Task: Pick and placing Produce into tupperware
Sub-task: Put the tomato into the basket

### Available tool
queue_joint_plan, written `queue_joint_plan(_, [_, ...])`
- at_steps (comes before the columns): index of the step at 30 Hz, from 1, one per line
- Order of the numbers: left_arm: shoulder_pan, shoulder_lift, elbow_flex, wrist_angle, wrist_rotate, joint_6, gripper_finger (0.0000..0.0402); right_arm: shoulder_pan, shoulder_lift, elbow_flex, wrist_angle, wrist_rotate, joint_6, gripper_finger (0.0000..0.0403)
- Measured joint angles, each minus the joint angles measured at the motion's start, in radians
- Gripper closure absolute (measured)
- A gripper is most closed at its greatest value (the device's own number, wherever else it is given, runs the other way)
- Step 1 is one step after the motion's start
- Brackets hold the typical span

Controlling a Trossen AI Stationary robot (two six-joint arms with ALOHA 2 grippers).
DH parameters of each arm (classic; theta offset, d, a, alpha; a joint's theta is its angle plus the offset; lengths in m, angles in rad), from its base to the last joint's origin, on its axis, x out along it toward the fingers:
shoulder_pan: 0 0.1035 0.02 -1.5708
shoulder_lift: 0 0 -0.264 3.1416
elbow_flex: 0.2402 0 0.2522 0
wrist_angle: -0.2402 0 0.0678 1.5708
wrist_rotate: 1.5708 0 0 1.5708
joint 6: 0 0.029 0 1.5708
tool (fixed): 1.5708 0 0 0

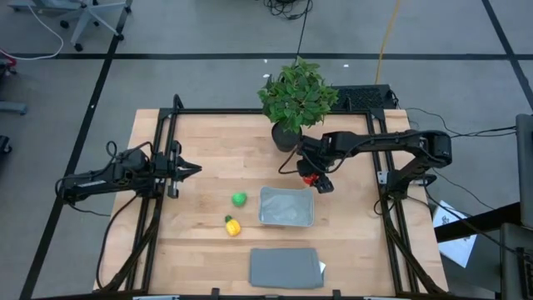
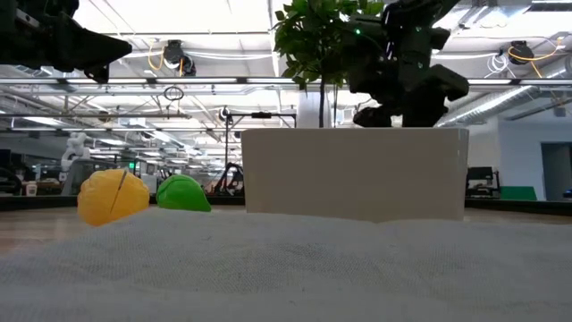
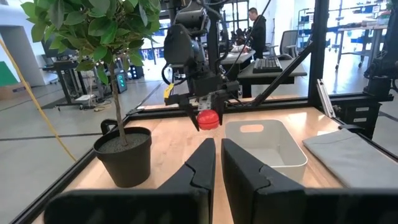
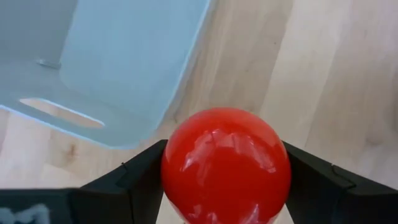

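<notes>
Red and round, one piece of produce (image 4: 226,165) sits clamped between our right gripper (image 1: 314,177) fingers, raised above the wood just beside the grey tupperware (image 1: 286,207) corner, not yet over it. Our left gripper (image 1: 190,169) waits closed and empty at the table's left. Green produce (image 1: 239,198) and yellow produce (image 1: 232,225) lie left of the tupperware. Releasing now would likely drop the ball outside the rim, and it could roll away.

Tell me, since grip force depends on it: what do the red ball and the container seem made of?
The round glossy red ball, clamped in the right gripper, looks like hard plastic: it shows sharp highlights. The opaque light-grey rectangular container seems matte plastic.
</notes>
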Motion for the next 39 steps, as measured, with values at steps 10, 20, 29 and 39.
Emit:
queue_joint_plan(10, [0.0, 0.0, 0.0, 0.001, 0.0, 0.0, 0.0369, 0.016, 0.0, 0.045, -0.04, 0.006, 0.018, 0.0147])
queue_joint_plan(20, [0.0, 0.0, 0.0, 0.001, 0.0, 0.001, 0.0369, 0.016, 0.0, 0.103, -0.09, 0.007, 0.023, 0.0147])
queue_joint_plan(29, [0.0, 0.0, 0.0, 0.001, 0.0, 0.001, 0.0369, 0.024, -0.001, 0.12, -0.109, 0.008, 0.044, 0.0147])
queue_joint_plan(39, [0.0, 0.0, 0.0, 0.001, 0.0, 0.001, 0.0369, 0.077, -0.001, 0.197, -0.151, 0.058, 0.067, 0.0147])
